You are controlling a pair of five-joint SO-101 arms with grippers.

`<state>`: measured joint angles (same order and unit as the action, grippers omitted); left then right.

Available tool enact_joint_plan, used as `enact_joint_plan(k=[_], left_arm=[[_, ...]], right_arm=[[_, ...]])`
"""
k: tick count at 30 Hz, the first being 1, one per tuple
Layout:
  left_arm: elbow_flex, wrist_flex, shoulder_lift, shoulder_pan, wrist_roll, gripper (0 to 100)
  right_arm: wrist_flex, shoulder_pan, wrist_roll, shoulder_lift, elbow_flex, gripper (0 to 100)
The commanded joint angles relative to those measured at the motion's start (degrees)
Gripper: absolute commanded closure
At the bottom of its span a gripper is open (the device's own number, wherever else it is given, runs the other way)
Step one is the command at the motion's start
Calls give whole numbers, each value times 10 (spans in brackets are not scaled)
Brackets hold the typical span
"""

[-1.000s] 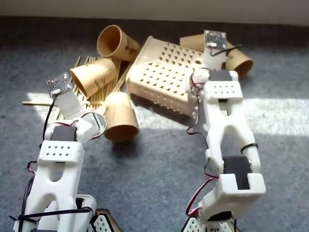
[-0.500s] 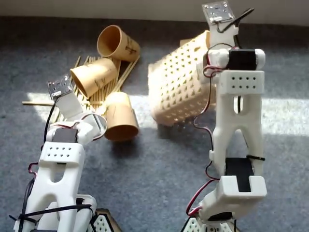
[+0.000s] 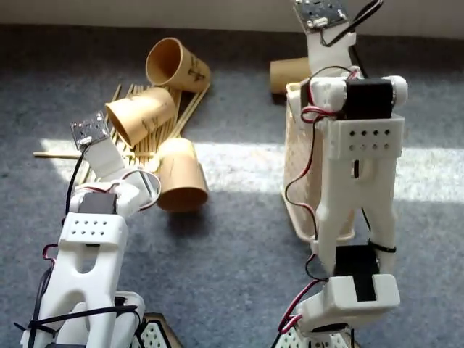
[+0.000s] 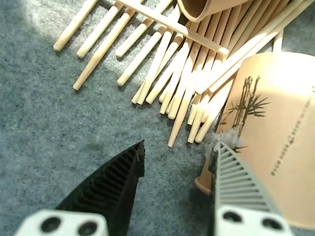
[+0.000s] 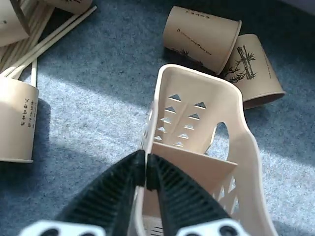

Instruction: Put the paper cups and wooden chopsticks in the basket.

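Note:
My left gripper (image 4: 178, 147) is open just above the carpet. A spread of wooden chopsticks (image 4: 182, 73) lies right ahead of it, and a paper cup (image 4: 275, 137) lies on its side against the light finger. Two more cups (image 3: 176, 64) (image 3: 141, 114) rest on the chopsticks (image 3: 156, 134), a third cup (image 3: 180, 175) beside them. My right gripper (image 5: 145, 164) is shut on the rim of the cream perforated basket (image 5: 187, 98), which hangs under the right arm at the right (image 3: 299, 181). Two cups (image 5: 202, 32) (image 5: 253, 69) lie beyond the basket.
Grey carpet (image 3: 232, 246) covers the floor, with a sunlit band across the middle. A pale wall strip (image 3: 217, 14) runs along the far edge. Open carpet lies between the two arms.
The right arm has swung the basket from the centre to the right and turned it from lying tilted to upright. The left arm has not moved.

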<state>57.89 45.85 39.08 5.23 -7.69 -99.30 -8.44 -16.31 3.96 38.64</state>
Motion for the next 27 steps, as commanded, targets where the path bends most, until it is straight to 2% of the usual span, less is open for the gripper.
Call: enact_joint_plan(k=[1, 7, 11, 15, 22, 27], left_arm=[[-2, -16, 0, -9, 4, 769], [2, -17, 0, -9, 4, 769], [4, -17, 0, -9, 4, 769], [4, -17, 0, -9, 4, 769], [5, -17, 0, -9, 4, 769], [5, -17, 0, -9, 4, 769]], right_arm=[[-3, -20, -6, -41, -31, 994], [-16, -26, 25, -65, -40, 994], [-15, 18, 19, -76, -104, 994], [-15, 59, -19, -74, -199, 994], [-11, 45, -43, -79, -375, 994], [-11, 36, -43, -75, -423, 994]])
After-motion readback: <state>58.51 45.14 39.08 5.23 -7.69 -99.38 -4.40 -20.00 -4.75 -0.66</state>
